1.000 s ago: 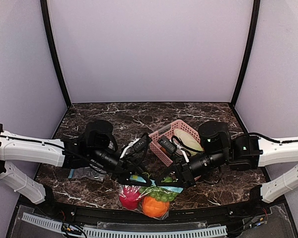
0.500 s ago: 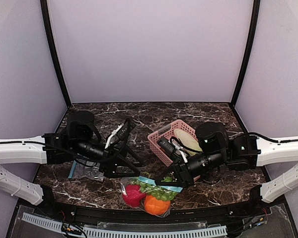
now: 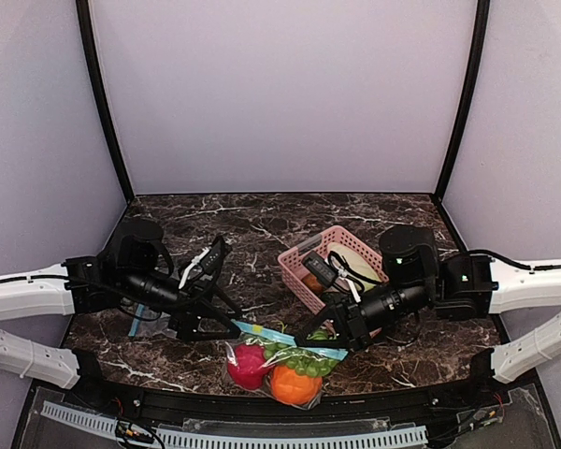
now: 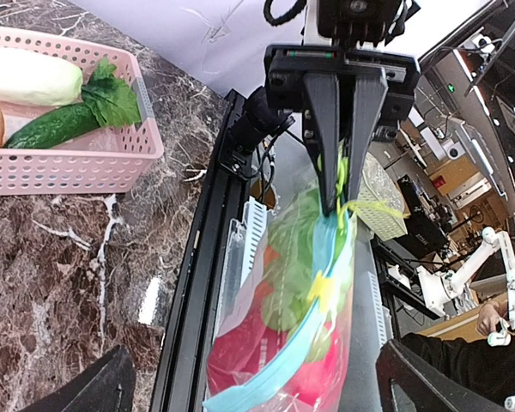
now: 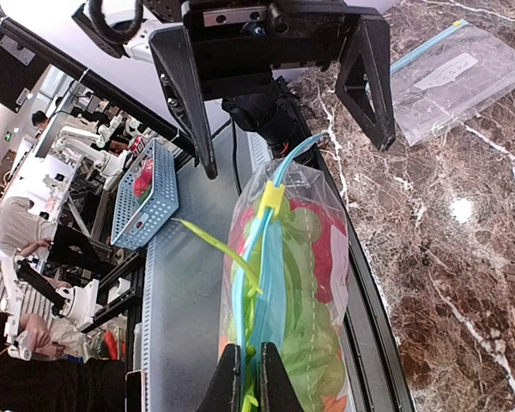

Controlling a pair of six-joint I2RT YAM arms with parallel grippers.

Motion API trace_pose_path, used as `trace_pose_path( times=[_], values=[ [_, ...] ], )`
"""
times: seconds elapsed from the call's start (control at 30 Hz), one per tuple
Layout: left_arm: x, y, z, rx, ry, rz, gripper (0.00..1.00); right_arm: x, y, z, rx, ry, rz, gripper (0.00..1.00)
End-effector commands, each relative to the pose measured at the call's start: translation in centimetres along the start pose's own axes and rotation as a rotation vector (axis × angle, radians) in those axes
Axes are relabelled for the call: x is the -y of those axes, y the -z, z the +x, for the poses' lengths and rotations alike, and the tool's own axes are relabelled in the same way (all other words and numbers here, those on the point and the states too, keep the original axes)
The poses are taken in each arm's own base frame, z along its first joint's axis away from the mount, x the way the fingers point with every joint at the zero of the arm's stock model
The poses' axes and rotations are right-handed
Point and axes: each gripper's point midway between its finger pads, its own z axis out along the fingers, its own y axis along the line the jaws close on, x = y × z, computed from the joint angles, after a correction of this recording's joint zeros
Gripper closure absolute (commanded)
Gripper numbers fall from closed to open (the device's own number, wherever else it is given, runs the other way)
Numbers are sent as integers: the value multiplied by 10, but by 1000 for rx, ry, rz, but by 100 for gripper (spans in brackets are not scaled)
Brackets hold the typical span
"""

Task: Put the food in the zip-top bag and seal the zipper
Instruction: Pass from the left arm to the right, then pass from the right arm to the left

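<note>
The zip-top bag (image 3: 279, 367) hangs at the table's front edge, holding a red fruit (image 3: 246, 367), an orange fruit (image 3: 293, 385) and green grapes (image 3: 307, 364). Its blue zipper (image 3: 279, 335) runs along the top, with a yellow slider (image 5: 270, 199) towards the left end. My right gripper (image 3: 320, 339) is shut on the zipper's right end, which shows in the right wrist view (image 5: 245, 378). My left gripper (image 3: 230, 290) is wide open and empty, drawn back left of the bag (image 4: 300, 343).
A pink basket (image 3: 299, 273) with a cucumber and other toy vegetables stands behind the bag. A second clear bag (image 3: 152, 325) lies flat under my left arm and shows in the right wrist view (image 5: 455, 81). The black front rail (image 3: 262, 404) runs under the bag.
My left gripper has let go of the bag, opened and pulled back to the left. The right gripper keeps its hold on the zipper's end; the bag has shifted slightly.
</note>
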Motion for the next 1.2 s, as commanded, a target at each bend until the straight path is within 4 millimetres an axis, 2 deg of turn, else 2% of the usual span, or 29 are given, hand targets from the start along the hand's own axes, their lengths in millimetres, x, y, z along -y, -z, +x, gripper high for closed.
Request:
trace_pose_path(
  times=[0.0, 0.03, 0.1, 0.23, 0.5, 0.6, 0.7, 0.77, 1.17],
  values=[
    [2, -3, 8, 37, 95, 75, 1, -10, 6, -15, 66, 48, -25, 100],
    [10, -1, -2, 79, 99, 116, 1, -8, 6, -17, 73, 48, -14, 100],
    [15, 0, -6, 121, 98, 155, 1, -7, 6, -20, 84, 52, -7, 100],
    [16, -1, -6, 132, 93, 149, 1, -6, 4, -23, 97, 52, -1, 100],
    [27, -21, -9, 129, 77, 200, 4, -6, 4, -30, 128, 62, 6, 100],
    [31, -24, -14, 152, 61, 223, 18, -4, 4, -31, 133, 59, 12, 100],
    [28, -27, -15, 168, 65, 221, 39, -1, 3, -29, 128, 50, 18, 100],
    [25, -27, -16, 179, 64, 211, 49, 0, 2, -28, 125, 42, 21, 100],
    [23, -29, -11, 159, 67, 208, 87, 10, -1, -30, 139, 1, 57, 100]
  ],
)
